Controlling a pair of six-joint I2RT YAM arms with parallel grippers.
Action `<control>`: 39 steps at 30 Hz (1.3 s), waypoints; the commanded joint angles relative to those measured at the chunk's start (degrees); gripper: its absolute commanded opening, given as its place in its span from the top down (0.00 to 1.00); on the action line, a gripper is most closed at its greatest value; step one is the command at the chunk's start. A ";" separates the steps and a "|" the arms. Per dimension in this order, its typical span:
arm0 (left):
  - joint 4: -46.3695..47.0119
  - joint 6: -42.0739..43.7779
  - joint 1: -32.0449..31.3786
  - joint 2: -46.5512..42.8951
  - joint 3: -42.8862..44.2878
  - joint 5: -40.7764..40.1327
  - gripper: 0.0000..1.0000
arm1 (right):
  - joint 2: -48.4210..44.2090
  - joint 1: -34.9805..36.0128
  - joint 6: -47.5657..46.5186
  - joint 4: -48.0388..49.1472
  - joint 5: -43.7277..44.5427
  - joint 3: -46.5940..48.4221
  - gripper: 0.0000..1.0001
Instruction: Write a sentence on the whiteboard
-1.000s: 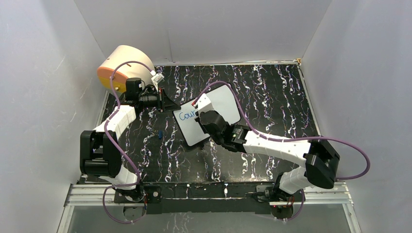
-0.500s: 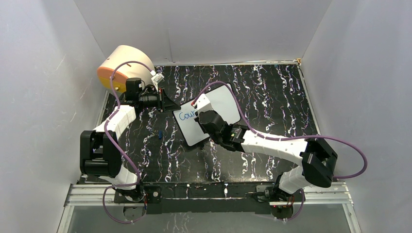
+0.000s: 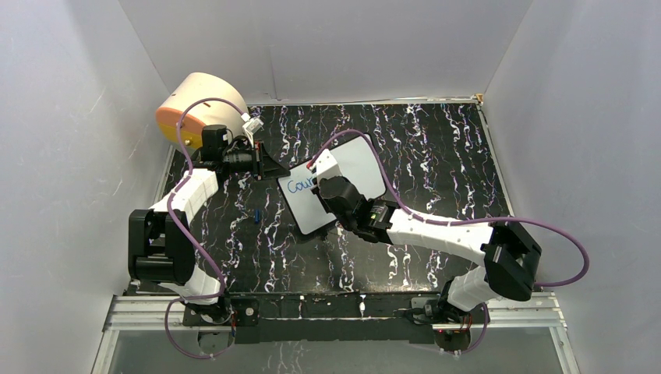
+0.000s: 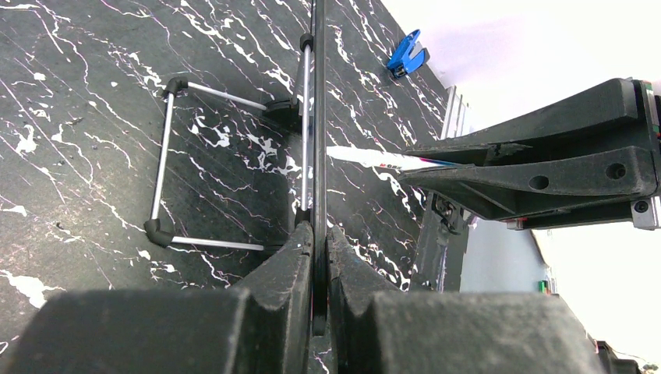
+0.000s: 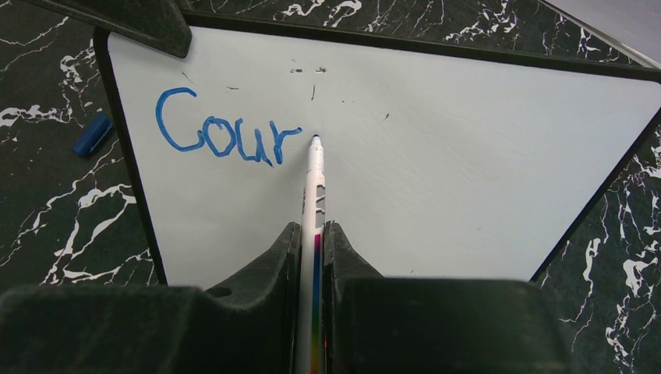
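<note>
The whiteboard (image 5: 436,171) has a pale glossy face and a thin black rim. On it the sentence (image 5: 226,134) reads "Cour" in blue, which also shows in the top view (image 3: 298,185). My right gripper (image 5: 313,230) is shut on a white marker (image 5: 315,183), whose blue tip sits at the board's face just right of the "r". My left gripper (image 4: 319,234) is shut on the whiteboard's edge (image 4: 318,117), seen edge-on there, at the board's left corner (image 3: 274,167). The right wrist hides the board's middle in the top view.
A cream-and-orange drum (image 3: 199,105) stands at the back left. A blue marker cap (image 3: 256,215) lies on the black marbled table left of the board, also in the right wrist view (image 5: 92,134) (image 4: 408,54). A wire stand (image 4: 167,164) rests behind the board. White walls enclose the table.
The right arm's elbow has shifted slightly to the left. The writing still reads "Cour" and the left arm has not moved.
</note>
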 commanded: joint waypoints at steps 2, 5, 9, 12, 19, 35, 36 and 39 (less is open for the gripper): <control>-3.06 1.62 -0.25 0.89 0.09 -1.13 1.00 | 0.19 -0.32 -0.34 2.88 0.00 1.69 1.00; -3.06 1.62 -0.25 0.98 0.22 -1.17 1.00 | -0.02 -0.28 -0.21 2.35 -0.56 1.49 1.00; -3.05 1.62 -0.25 0.98 0.26 -1.28 1.00 | 0.08 -0.31 -0.04 1.30 -1.57 1.60 1.00; -3.04 1.57 -0.25 0.98 0.22 -1.26 1.00 | 0.01 -0.27 0.20 0.40 -2.12 1.50 1.00; -2.99 1.49 -0.25 1.07 0.22 -1.26 1.00 | 0.42 -0.30 0.56 -1.40 -3.47 1.49 1.00; -3.06 1.62 -0.34 0.98 0.15 -1.17 1.00 | -0.43 -0.29 0.83 -4.49 -0.95 1.09 1.00; -3.02 1.62 -0.34 0.98 0.17 -1.17 1.00 | -0.51 -0.35 0.83 -4.15 -0.64 0.97 1.00; -3.03 1.62 -0.38 0.98 0.09 -1.22 1.00 | -0.67 -0.41 0.74 -3.23 0.00 0.87 1.00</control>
